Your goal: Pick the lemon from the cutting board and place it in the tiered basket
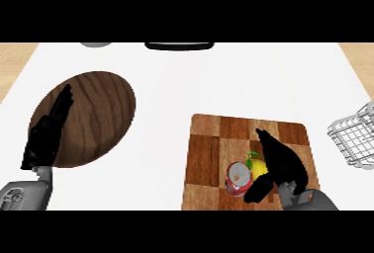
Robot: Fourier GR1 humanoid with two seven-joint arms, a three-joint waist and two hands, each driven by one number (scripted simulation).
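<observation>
Grey forearms end in black left hand (45, 136) and right hand (283, 162).

The right robot hand (281, 160) covers most of the lemon (257, 167), leaving only a yellow sliver with a green tip. The tiered basket (355, 141) is cut off by the right edge (only white wire shows). At the table's (219, 79) far edge, a black object (179, 46) and a grey one (96, 44) are cropped beyond telling.

No readable text, labels, brands or numbers anywhere; nothing legible on any item on the counter.
</observation>
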